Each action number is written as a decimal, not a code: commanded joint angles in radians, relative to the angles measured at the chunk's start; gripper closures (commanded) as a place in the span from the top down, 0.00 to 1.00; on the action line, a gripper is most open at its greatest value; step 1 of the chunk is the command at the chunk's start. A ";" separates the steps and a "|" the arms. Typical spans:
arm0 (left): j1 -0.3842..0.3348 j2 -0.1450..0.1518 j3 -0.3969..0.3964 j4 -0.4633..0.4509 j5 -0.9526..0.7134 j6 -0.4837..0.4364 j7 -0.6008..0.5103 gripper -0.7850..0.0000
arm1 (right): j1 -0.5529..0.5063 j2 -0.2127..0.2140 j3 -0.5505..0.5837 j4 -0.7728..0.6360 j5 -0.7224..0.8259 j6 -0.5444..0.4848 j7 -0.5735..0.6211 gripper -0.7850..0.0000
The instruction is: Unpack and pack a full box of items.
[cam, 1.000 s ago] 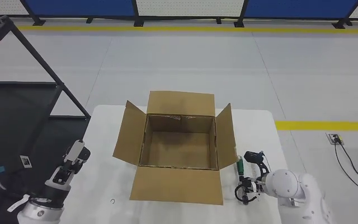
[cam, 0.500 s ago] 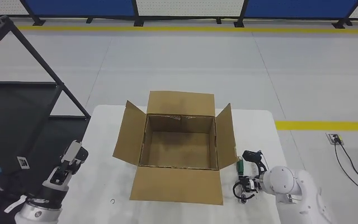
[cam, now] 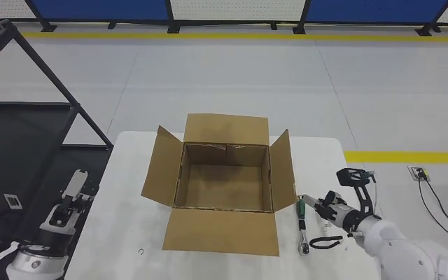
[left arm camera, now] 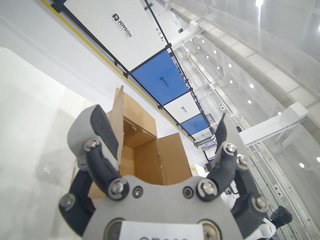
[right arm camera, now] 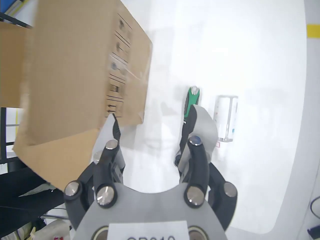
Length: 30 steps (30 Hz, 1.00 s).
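Note:
The cardboard box (cam: 224,185) stands open in the middle of the white table, all flaps spread, and its floor is bare. A green-handled ratchet wrench (cam: 302,222) lies flat on the table just right of the box. In the right wrist view the wrench (right arm camera: 193,96) is partly behind one finger, and a small clear bottle (right arm camera: 226,118) lies beside it. My right gripper (right arm camera: 152,118) is open above the table near the box's front right corner, holding nothing. My left gripper (left arm camera: 161,116) is open and empty at the table's left edge (cam: 73,183), pointing up and toward the far side.
The table (cam: 126,210) has free room left of the box, where a small curved thing (cam: 141,252) lies near the front. A black frame (cam: 42,140) stands off the table's left side. Grey floor lies beyond the far edge.
My right arm has risen, away from the wrench, which now lies uncovered on the table. My left gripper has shifted left toward the table edge.

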 commanded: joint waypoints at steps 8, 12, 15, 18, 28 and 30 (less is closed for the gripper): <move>0.016 0.000 -0.013 0.011 0.006 -0.005 0.016 1.00 | 0.017 0.000 -0.034 0.056 0.141 -0.092 -0.127 1.00; 0.031 -0.001 -0.026 0.007 -0.005 -0.008 0.024 1.00 | 0.044 0.004 -0.030 0.161 0.139 -0.072 -0.177 0.35; 0.038 -0.002 -0.030 0.003 -0.005 -0.007 0.027 1.00 | 0.034 0.003 0.002 0.211 0.311 -0.179 -0.269 0.22; 0.042 -0.002 -0.028 -0.002 -0.001 -0.007 0.027 1.00 | 0.005 0.009 0.042 0.233 0.403 -0.261 -0.291 0.12; 0.040 -0.001 -0.002 -0.012 0.020 -0.006 0.028 1.00 | -0.008 0.028 0.050 0.273 0.380 -0.229 -0.273 0.00; 0.039 -0.001 0.001 -0.013 0.022 -0.005 0.029 1.00 | 0.038 0.030 -0.004 0.321 0.350 -0.203 -0.250 0.00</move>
